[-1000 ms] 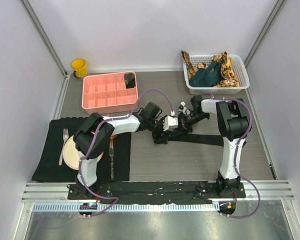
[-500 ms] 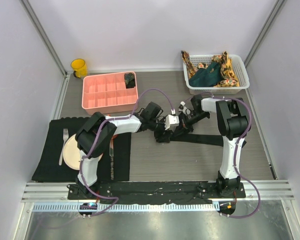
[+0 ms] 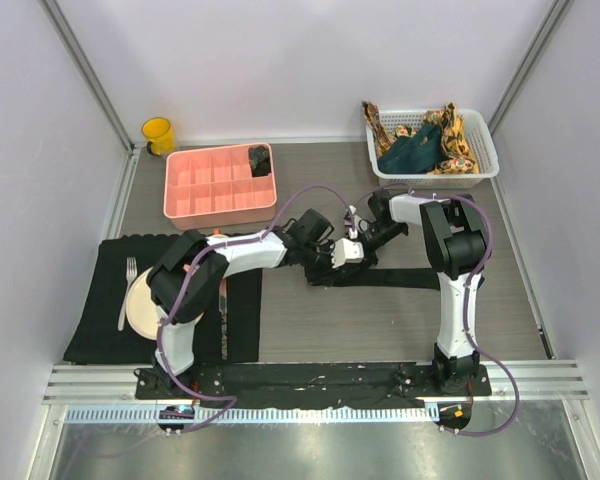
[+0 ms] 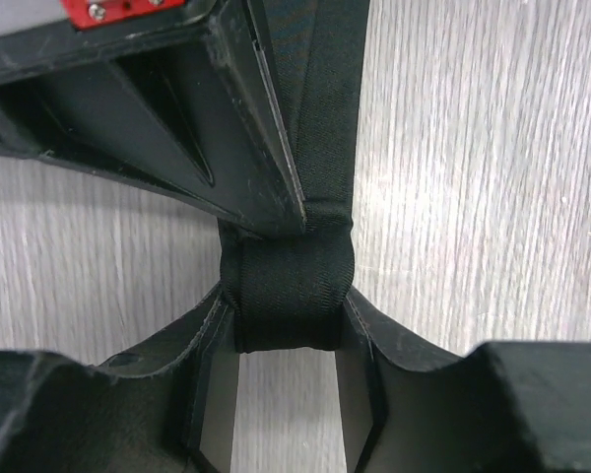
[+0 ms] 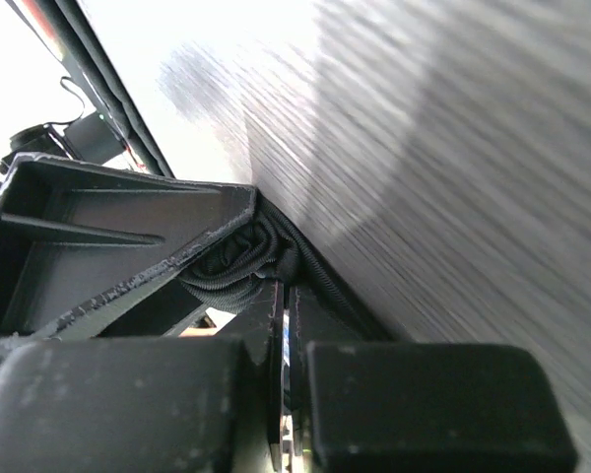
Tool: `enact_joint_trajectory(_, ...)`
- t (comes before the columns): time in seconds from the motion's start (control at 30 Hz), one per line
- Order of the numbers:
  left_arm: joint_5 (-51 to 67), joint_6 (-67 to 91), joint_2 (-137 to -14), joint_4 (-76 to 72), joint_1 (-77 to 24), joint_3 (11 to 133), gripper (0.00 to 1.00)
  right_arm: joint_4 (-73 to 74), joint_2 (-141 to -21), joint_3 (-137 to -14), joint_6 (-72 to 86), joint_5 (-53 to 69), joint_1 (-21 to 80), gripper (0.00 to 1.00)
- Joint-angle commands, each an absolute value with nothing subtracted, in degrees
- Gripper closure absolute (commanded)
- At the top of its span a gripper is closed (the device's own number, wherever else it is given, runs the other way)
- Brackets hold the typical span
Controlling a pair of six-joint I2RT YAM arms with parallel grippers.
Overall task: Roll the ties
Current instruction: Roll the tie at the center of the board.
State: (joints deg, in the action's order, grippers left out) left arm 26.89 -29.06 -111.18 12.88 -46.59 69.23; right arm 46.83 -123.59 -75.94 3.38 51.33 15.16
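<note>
**Black tie, one end rolled, caught in the left gripper**

The black tie [image 3: 405, 277] lies as a flat, narrow strip of finely ribbed weave across the middle of the grey wood-grain table [image 3: 380, 330]. Its left end is wound into a small, tight cylinder. The left gripper [image 4: 288, 305] stands partly closed, its black fingers pressing that roll from both sides. The right gripper [image 5: 284, 291] has its jaws pressed together, with crumpled black fabric bunched at its tips; whether any cloth is caught between them cannot be told. At the far right, a white slatted basket [image 3: 485, 165] holds a dark teal tie [image 3: 410, 150] and orange-yellow patterned ties [image 3: 460, 140]. A pink compartment tray [image 3: 195, 185] sits at the far left, with a dark bundle [image 3: 260, 158] in its top right cell
</note>
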Motion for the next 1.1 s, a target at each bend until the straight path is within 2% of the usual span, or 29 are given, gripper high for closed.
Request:
enact_joint_trajectory(0.0, 21.37, -28.56, -112.41, 23.18, -48.16, 71.97, 0.77, 45.87, -125.34, -76.99, 0.27, 45.96, 16.61, 0.93)
enact_joint_trajectory(0.1, 20.83, -29.18, -114.17, 27.05, -48.25, 73.29, 0.83, 49.56, -122.61, -78.65, -1.67, 48.33, 14.33, 0.80)
enact_joint_trajectory(0.13, 20.74, -29.18, -114.34, 27.16, -48.25, 73.30, 0.84, 51.05, -121.22, -79.01, -1.93, 49.38, 13.89, 0.72)
enact_joint_trajectory(0.2, 20.48, -29.88, -114.70, 27.68, -48.60, 73.21, 0.85, 52.82, -119.89, -79.54, -2.37, 51.14, 13.80, 0.66)
enact_joint_trajectory(0.3, 19.60, -29.97, -115.75, 28.82, -48.87, 74.52, 0.85, 53.52, -117.25, -79.10, -1.06, 54.22, 13.80, 0.61)
enact_joint_trajectory(0.57, 18.72, -30.15, -117.07, 29.36, -48.87, 75.85, 0.84, 52.74, -116.63, -78.40, -0.09, 58.10, 16.52, 0.61)
enact_joint_trajectory(0.83, 19.86, -29.71, -117.07, 29.27, -48.87, 76.20, 0.78, 50.37, -121.55, -77.87, -0.09, 49.76, 17.05, 0.64)
enact_joint_trajectory(1.0, 21.09, -29.97, -116.89, 29.00, -48.87, 76.29, 0.73, 48.34, -122.52, -76.29, -0.09, 44.84, 17.05, 0.78)
enact_joint_trajectory(1.07, 21.62, -29.88, -116.98, 28.92, -48.96, 76.46, 0.72, 47.99, -122.96, -76.20, -0.09, 44.30, 17.05, 0.92)
